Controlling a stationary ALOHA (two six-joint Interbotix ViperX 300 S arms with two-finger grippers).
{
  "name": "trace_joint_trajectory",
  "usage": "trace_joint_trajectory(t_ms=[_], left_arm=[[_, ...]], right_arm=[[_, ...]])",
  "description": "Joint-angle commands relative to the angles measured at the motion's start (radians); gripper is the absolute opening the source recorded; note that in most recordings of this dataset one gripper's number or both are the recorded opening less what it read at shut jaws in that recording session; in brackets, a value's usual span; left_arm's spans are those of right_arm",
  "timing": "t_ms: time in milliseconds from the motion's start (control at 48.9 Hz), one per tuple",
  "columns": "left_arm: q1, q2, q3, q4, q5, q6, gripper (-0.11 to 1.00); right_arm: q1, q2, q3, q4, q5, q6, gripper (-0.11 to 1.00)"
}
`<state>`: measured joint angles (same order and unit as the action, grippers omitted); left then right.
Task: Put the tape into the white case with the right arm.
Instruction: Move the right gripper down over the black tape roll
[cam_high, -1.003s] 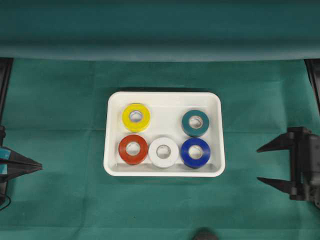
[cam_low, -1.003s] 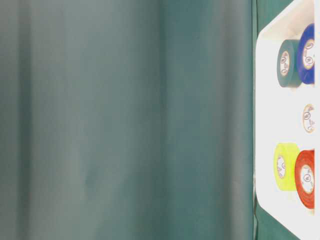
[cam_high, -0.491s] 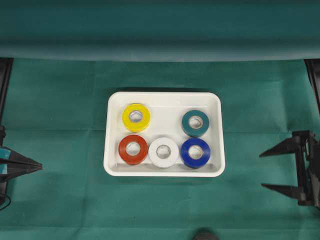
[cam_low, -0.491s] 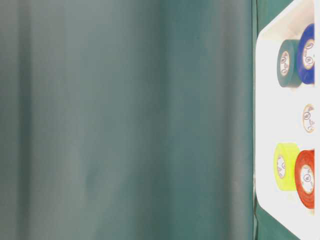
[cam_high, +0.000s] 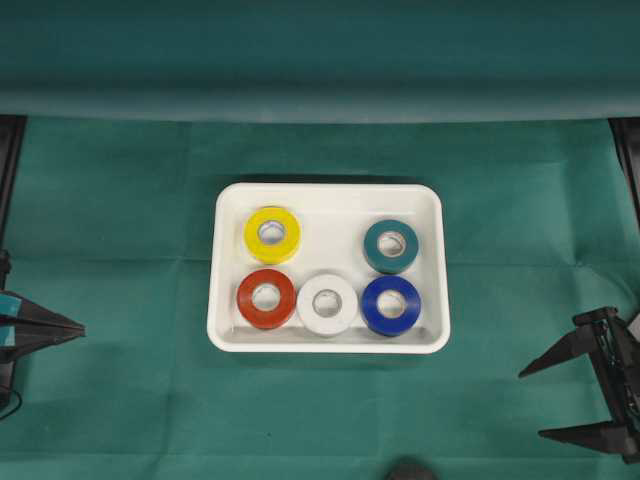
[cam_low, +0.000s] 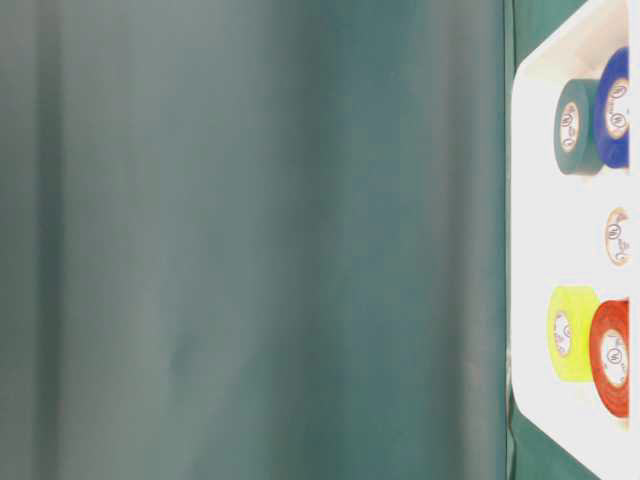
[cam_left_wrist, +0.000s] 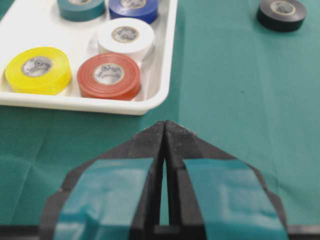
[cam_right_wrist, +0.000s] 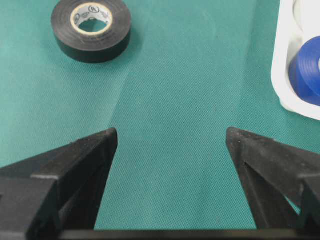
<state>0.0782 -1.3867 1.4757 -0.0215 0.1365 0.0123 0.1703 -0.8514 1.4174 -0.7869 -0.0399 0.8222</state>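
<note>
At the centre of the green tabletop (cam_high: 120, 200) sits the white case (cam_high: 328, 199), bare cloth open on all four sides. Case holds five tape rolls: yellow roll (cam_high: 272, 234), red roll (cam_high: 266, 298), white roll (cam_high: 327, 304), blue roll (cam_high: 391, 305), teal roll (cam_high: 391, 246); one bare slot between yellow and teal. One black tape roll (cam_right_wrist: 91, 29) lies flat on the cloth outside the case, near the front edge. Right tool (cam_high: 555, 401) at lower right edge, fingers spread, empty. Left tool (cam_high: 72, 328) at left edge, tips pressed together, empty.
</note>
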Motion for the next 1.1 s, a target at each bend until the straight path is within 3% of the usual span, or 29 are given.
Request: trace_joint_trajectory(t_ms=[0,266,737,1085], left_arm=[[0.005,0.015,-0.011,0.0,-0.012,0.003,0.0],[0.005,0.014,-0.011,0.0,-0.012,0.003,0.0],[0.005,0.015,-0.011,0.0,-0.012,0.003,0.0],[0.005,0.014,-0.011,0.0,-0.012,0.003,0.0]], right_arm=[[0.003,0.012,-0.017,-0.002,0.002,-0.002,0.63],[0.003,0.109,-0.078,-0.002,-0.002,0.0,0.63],[0.041,0.523,-0.327,-0.002,-0.095,-0.011,0.63],[0.044,0.718,-0.483,-0.002,-0.1,-0.012,0.63]])
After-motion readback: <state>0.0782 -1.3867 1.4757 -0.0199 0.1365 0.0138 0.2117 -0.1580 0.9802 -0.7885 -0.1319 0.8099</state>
